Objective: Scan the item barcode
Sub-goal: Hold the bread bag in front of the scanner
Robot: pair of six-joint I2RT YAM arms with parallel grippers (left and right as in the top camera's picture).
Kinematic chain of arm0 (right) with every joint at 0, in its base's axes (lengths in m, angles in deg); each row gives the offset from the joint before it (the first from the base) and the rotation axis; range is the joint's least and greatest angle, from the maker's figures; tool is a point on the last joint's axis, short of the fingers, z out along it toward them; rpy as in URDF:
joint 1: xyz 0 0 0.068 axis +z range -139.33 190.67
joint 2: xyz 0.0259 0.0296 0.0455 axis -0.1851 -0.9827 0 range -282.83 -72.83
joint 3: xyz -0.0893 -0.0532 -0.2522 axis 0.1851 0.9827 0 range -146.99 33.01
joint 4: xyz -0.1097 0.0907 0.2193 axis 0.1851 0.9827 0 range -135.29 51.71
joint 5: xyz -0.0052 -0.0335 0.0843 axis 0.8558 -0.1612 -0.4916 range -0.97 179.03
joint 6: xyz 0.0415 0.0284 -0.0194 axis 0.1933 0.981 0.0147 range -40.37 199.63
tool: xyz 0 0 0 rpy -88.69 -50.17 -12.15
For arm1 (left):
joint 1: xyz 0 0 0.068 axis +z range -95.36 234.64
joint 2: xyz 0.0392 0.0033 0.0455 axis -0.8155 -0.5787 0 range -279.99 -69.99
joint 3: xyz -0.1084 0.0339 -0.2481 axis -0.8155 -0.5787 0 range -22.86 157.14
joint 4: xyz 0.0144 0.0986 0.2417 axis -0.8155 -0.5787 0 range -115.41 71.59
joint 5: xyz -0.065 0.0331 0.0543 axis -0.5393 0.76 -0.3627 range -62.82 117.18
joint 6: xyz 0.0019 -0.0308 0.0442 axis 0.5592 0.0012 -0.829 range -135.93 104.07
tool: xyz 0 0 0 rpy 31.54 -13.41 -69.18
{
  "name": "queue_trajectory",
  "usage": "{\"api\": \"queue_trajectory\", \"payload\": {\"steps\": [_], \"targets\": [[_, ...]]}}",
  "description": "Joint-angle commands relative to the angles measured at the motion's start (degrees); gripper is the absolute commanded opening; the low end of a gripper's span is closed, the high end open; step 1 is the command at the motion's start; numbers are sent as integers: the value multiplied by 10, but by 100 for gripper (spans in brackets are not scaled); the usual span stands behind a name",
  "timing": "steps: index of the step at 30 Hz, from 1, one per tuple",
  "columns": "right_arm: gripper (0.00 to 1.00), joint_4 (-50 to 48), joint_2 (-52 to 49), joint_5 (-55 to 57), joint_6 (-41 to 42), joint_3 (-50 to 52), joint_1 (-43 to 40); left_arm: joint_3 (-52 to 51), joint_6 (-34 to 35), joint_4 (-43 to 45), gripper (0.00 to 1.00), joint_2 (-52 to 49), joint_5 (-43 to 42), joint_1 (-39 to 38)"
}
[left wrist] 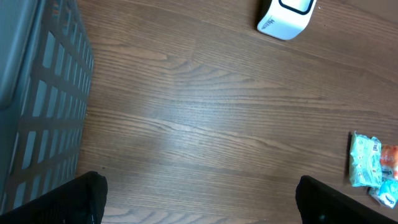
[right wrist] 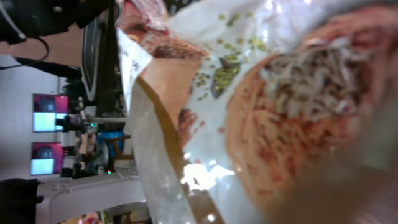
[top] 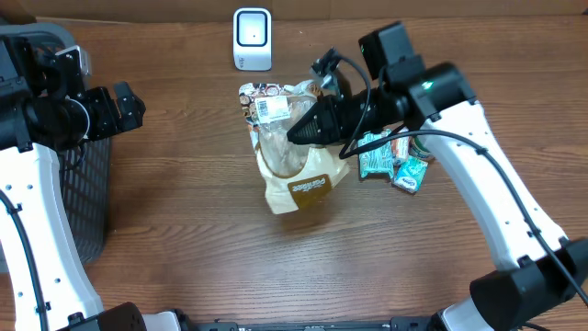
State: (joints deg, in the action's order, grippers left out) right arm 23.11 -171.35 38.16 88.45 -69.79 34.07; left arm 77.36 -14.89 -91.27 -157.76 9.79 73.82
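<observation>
- Pickup: looks done. Right claw (top: 299, 131) pinched shut on the upper side of the snack bag (top: 296, 175), propping it up around the middle of the counter (top: 184, 239).
- Can't tell whether the bag's bottom edge touches the wood or hangs just clear of it.
- Right wrist view: mostly crinkly clear film and printed packaging right up close, so pretty sure that's a real grip and not a near miss.
- Barcode: white barcode label (top: 269, 109) at the top end of the bag, turned up toward the ceiling, on the end nearest the scanner.
- Scanner (top: 252, 39): white, at the far edge of the counter, apart from the bag with bare wood between.
- So, scan itself not yet done, as far as I can judge. Label not lined up with the scanner window.
- Left to do, my guess: swing the bag closer and tip it so the label faces the window, then hold steady for the read.
- Left claw (top: 129, 104): spread wide, holding nothing, parked over by the basket (top: 87, 193) at the left edge. No part in this step, looks like.
- Small packets (top: 390, 161) lying on the counter under the right arm, untouched.
</observation>
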Motion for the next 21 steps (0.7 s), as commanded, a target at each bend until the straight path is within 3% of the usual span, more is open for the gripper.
{"api": "queue_trajectory", "payload": {"steps": [1, 5, 12, 16, 21], "targets": [[4, 25, 19, 50, -17, -85, 2, 7, -9, 0, 100, 0, 0, -1], [4, 14, 19, 155, -14, -129, 13, 7, -9, 0, 99, 0, 0, -1], [4, -130, -35, 594, -23, -123, 75, 7, -9, 0, 100, 0, 0, -1], [4, -268, -112, 716, -155, -123, 93, 7, -9, 0, 99, 0, 0, -1], [4, -451, -212, 759, -366, -123, 94, 7, -9, 0, 100, 0, 0, -1]]}}
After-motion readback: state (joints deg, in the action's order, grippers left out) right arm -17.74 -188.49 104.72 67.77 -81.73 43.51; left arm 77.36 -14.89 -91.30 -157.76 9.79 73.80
